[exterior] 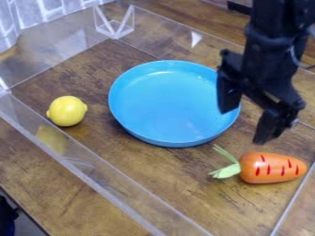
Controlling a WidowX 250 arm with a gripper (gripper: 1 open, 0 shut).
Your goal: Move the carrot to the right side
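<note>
The carrot (271, 167), stubby and orange with dark line marks and a pale green leafy top, lies on the wooden table at the lower right, its leaves pointing left. My black gripper (251, 114) hangs just above and behind it, pointing down. It is open, with nothing between its fingers (230, 96), and it is not touching the carrot.
A blue plate (133, 85) sits in the middle, its right rim under my gripper. A yellow lemon (66, 111) rests to the left of the plate. Clear plastic walls (74, 157) fence the table, and a clear container (114, 18) stands at the back.
</note>
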